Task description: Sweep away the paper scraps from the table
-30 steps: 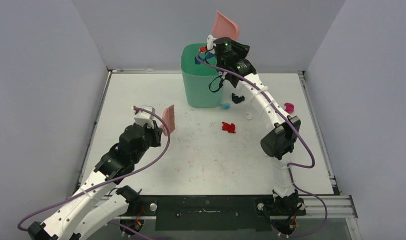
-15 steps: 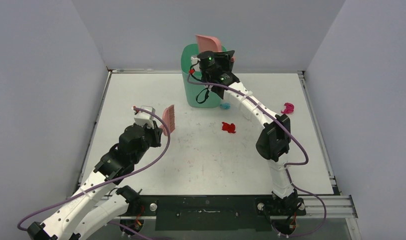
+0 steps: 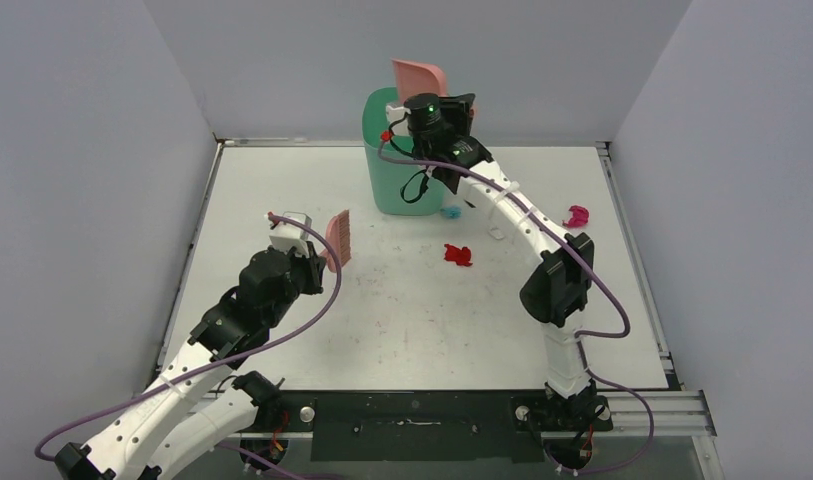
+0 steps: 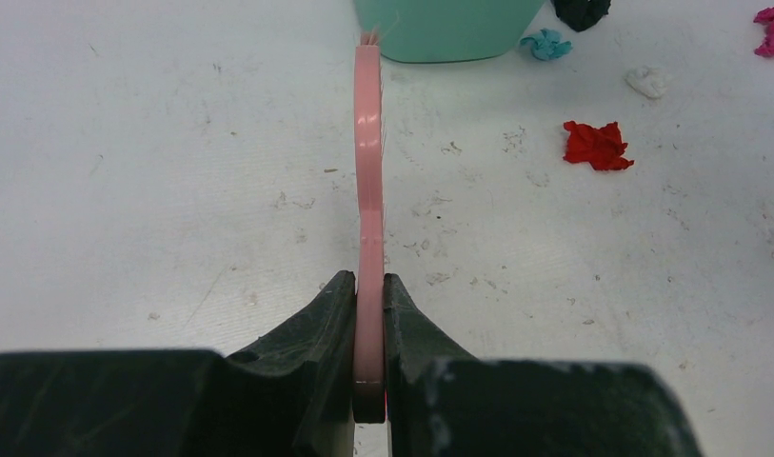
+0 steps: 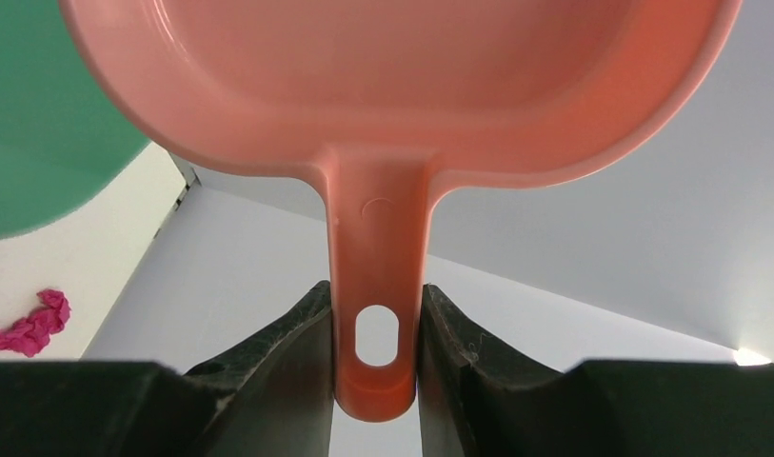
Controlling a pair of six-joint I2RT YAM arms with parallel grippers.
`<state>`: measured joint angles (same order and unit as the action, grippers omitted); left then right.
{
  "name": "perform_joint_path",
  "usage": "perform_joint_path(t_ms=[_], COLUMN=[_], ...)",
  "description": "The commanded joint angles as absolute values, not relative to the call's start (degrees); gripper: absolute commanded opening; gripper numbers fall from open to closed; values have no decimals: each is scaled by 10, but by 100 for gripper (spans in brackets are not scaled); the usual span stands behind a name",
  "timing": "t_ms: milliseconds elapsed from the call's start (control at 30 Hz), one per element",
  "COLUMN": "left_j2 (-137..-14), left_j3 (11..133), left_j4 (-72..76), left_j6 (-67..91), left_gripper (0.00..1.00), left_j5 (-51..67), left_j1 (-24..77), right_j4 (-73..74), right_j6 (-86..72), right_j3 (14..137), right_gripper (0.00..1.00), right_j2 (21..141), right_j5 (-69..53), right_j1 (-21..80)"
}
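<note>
My right gripper (image 5: 375, 319) is shut on the handle of the pink dustpan (image 5: 392, 86), held tilted above the green bin (image 3: 394, 170) at the back of the table (image 3: 282, 180). My left gripper (image 4: 368, 305) is shut on the handle of the pink hand brush (image 4: 367, 162), which it holds above the table's left half with the bristles (image 3: 339, 237) raised. Paper scraps lie right of the bin: red (image 3: 457, 254), light blue (image 3: 450, 212), white (image 3: 496, 233) and magenta (image 3: 578, 215). The left wrist view also shows a black scrap (image 4: 581, 9).
The green bin stands at the back centre, with the right arm's purple cable (image 3: 582, 265) looping beside it. Grey walls close in the left, back and right sides. Metal rails (image 3: 622, 405) edge the table at the near side.
The right arm swung the dustpan from the bin's right rim leftward over the bin, then a little back. The left arm and brush have not moved.
</note>
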<state>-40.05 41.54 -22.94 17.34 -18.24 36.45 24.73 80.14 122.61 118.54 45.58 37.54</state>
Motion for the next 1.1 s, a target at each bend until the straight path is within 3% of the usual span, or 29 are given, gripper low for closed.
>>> perform_joint_path(t_ms=[0, 200, 500, 633, 867, 1067], left_j2=[-399, -403, -413, -420, -436, -451], left_j3=[421, 420, 419, 418, 421, 419], left_j4=[-206, -205, -202, -203, -204, -194], left_j6=[168, 168, 165, 161, 161, 158], left_gripper=[0, 0, 0, 0, 0, 0], left_j5=[-184, -183, -181, -182, -172, -152], left_j1=[368, 369, 369, 369, 367, 367], right_j4=[309, 371, 517, 556, 606, 695], right_j6=[725, 636, 542, 516, 506, 574], right_j3=[1278, 1278, 1234, 1217, 1126, 937], right_gripper=[5, 5, 5, 5, 5, 12], right_j2=[1128, 1081, 994, 968, 891, 785], right_j5=[402, 290, 15, -33, -116, -220], right_j1=[377, 376, 327, 307, 235, 182])
